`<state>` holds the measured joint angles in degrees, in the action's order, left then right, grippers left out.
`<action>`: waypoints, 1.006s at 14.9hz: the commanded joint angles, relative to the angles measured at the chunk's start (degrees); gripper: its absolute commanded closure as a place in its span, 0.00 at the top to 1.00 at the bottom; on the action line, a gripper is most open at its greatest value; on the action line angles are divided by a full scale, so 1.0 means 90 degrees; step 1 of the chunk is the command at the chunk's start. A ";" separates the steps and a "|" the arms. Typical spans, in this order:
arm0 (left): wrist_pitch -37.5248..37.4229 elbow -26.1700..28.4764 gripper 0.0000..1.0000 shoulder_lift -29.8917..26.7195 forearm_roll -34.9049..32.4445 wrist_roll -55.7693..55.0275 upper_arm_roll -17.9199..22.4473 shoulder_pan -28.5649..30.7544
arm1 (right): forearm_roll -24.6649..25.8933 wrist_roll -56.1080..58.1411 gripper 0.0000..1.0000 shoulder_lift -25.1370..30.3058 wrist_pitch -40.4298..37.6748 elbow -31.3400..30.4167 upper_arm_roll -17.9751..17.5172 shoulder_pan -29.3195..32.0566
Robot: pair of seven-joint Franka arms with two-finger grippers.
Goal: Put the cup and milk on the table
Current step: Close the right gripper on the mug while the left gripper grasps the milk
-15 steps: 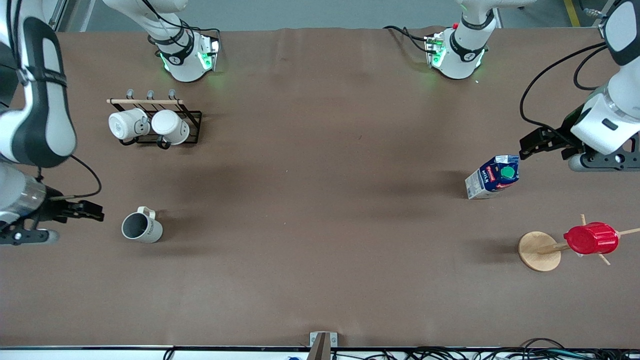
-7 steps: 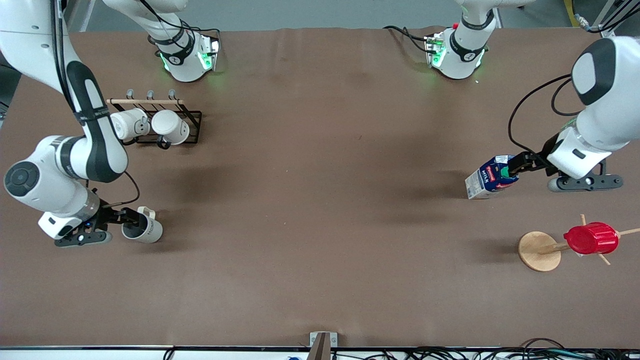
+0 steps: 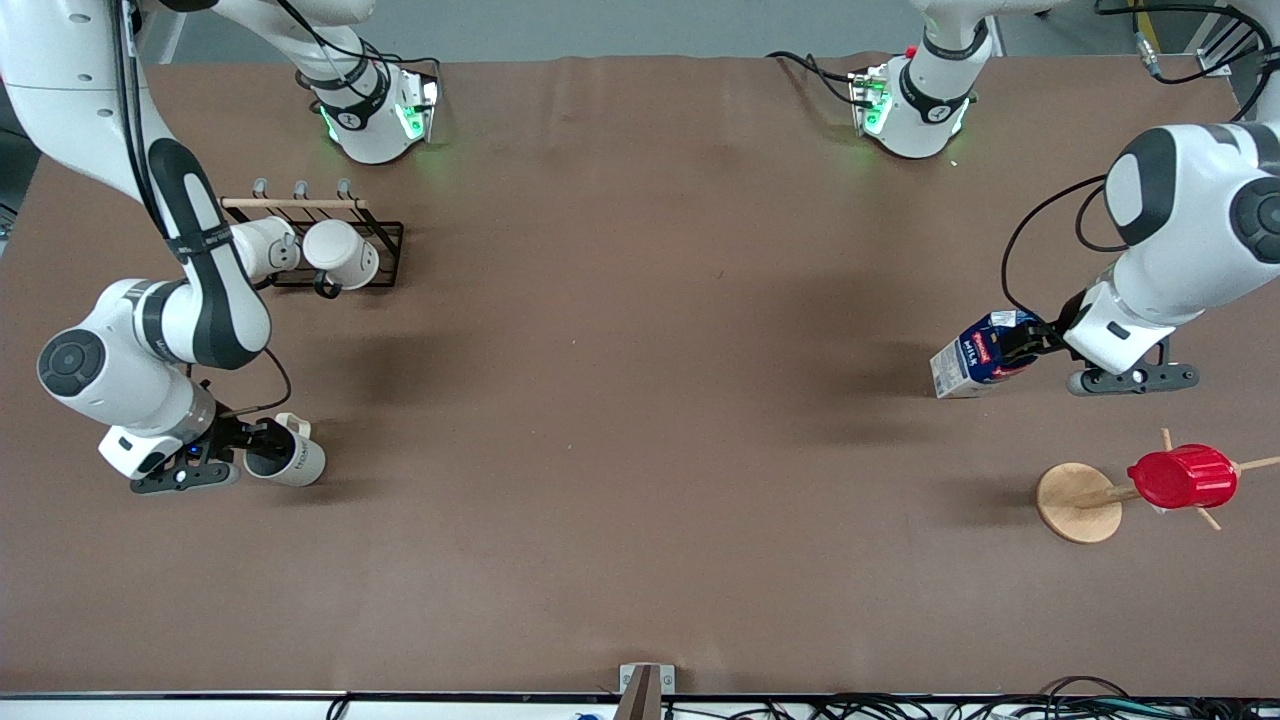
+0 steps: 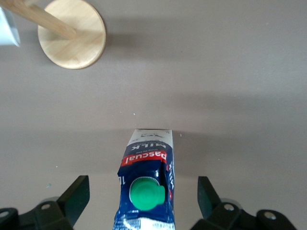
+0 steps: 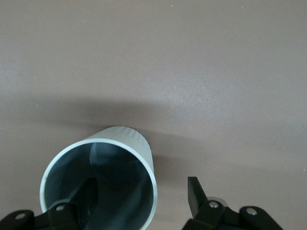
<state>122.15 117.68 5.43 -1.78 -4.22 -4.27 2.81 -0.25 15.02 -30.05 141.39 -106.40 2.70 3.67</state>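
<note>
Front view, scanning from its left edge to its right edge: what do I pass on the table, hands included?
Right hand → cup → rack with white mugs → milk carton → left hand → wooden stand base → red ribbed cup.

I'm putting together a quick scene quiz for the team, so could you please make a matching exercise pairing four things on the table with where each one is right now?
Things:
1. cup
2. milk
3. pair of white mugs
4. red ribbed cup

Places:
A. on a peg of the wooden stand
B. in the black wire rack
C. below the open fingers of the left gripper
D. one finger of the right gripper inside it, the other outside its wall

Pairs: 1-D, 2-C, 3-B, 4-A
</note>
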 commanded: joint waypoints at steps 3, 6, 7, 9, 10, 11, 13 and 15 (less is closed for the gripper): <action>0.0324 0.0342 0.99 -0.0027 -0.0134 -0.0048 -0.0024 0.0069 | 0.0057 0.0031 0.72 -0.0089 0.0140 0.0114 -0.0017 0.0022; 0.0324 0.0342 0.99 0.0051 -0.0134 -0.0039 -0.0034 0.0069 | 0.0057 0.0031 0.63 -0.0167 0.0120 0.0250 -0.0027 0.0022; 0.0324 0.0381 0.99 0.0051 -0.0134 -0.0038 -0.0024 0.0069 | 0.0057 0.0031 0.58 -0.0177 0.0140 0.0250 -0.0027 0.0022; 0.0324 0.0459 0.99 0.0061 -0.0134 -0.0029 -0.0024 0.0069 | 0.0057 0.0031 0.49 -0.0196 0.0189 0.0231 -0.0027 0.0022; 0.0324 0.0507 0.99 0.0061 -0.0134 -0.0029 -0.0024 0.0069 | 0.0047 0.0040 0.48 -0.0206 0.0237 0.0212 -0.0027 0.0022; 0.0334 0.0527 0.99 0.0080 -0.0134 -0.0029 -0.0024 0.0069 | 0.0047 0.0040 0.48 -0.0235 0.0305 0.0192 -0.0017 0.0012; 0.0324 0.0527 0.98 0.0159 -0.0134 -0.0029 -0.0024 0.0069 | 0.0047 0.0040 0.43 -0.0265 0.0325 0.0192 -0.0017 0.0022; 0.0324 0.0518 0.98 0.0217 -0.0134 -0.0019 -0.0024 0.0069 | 0.0047 0.0011 0.13 -0.0284 0.0335 0.0192 -0.0027 0.0022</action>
<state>124.16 122.08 7.03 -1.80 -4.22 -4.28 3.17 -0.25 15.07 -32.20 144.08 -105.15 2.70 3.67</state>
